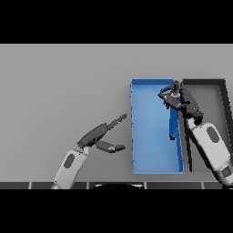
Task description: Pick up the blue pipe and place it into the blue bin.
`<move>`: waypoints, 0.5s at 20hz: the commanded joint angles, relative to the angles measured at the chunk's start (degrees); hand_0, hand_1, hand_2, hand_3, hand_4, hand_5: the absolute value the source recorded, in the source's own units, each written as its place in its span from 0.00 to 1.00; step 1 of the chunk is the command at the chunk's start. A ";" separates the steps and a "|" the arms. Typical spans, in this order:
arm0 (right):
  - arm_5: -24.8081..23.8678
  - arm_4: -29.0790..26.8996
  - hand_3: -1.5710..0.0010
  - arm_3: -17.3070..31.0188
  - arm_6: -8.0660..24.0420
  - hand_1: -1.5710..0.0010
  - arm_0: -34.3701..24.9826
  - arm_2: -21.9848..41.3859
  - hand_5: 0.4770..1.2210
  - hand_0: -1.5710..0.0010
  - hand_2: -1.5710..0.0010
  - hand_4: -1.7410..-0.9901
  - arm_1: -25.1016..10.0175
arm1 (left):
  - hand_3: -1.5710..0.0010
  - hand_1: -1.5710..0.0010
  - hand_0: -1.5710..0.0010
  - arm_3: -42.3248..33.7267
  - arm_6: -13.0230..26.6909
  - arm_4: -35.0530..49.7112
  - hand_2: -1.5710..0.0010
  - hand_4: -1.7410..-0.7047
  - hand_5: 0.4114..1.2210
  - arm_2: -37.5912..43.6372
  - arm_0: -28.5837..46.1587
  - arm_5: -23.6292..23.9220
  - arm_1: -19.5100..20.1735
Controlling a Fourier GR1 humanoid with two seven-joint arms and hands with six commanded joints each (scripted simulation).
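Over the blue bin's right wall, the right hand curls round the blue pipe; the left hand rests open, empty, by the table's near edge.

Upper end of blue pipe showing above right hand. Dark bin partly covered by right arm. Fingers' grip on pipe too small to tell.
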 commanded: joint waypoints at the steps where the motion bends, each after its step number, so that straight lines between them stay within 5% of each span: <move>1: -1.63 0.12 0.42 1.14 0.03 0.00 -0.03 2.42 1.00 0.00 0.00 0.00 -0.27 | 1.00 1.00 1.00 -0.10 0.22 0.05 1.00 0.83 0.01 0.22 -0.30 0.08 0.08; 2: -3.91 -1.96 0.46 2.81 0.02 0.01 -0.89 5.46 1.00 0.00 0.00 0.00 -2.19 | 1.00 1.00 1.00 0.04 0.83 0.01 1.00 0.83 0.01 0.16 -0.49 0.28 -0.31; 3: -5.75 -4.48 0.50 4.14 0.02 0.15 -2.19 8.77 1.00 0.07 0.15 0.08 -4.17 | 1.00 1.00 1.00 -0.15 0.50 -0.29 1.00 0.83 0.01 0.09 -0.07 0.51 -0.16; 5: -7.72 -9.36 0.68 6.92 0.07 0.46 -5.28 15.28 1.00 0.40 0.45 0.32 -7.50 | 1.00 1.00 1.00 -0.51 0.14 -0.31 1.00 0.83 0.01 -0.26 0.41 0.31 -0.12; 7: -6.84 -12.61 0.79 8.51 0.06 0.65 -8.67 21.94 1.00 0.62 0.65 0.54 -10.12 | 1.00 1.00 1.00 -0.48 0.48 -0.35 1.00 0.83 0.02 0.01 0.01 0.30 0.16; 10: -3.64 -15.17 0.89 8.66 -0.30 0.82 -14.58 31.48 0.82 0.80 0.82 0.75 -14.59 | 1.00 1.00 1.00 -0.28 1.09 -0.03 1.00 0.83 0.02 0.15 -0.19 0.34 -0.18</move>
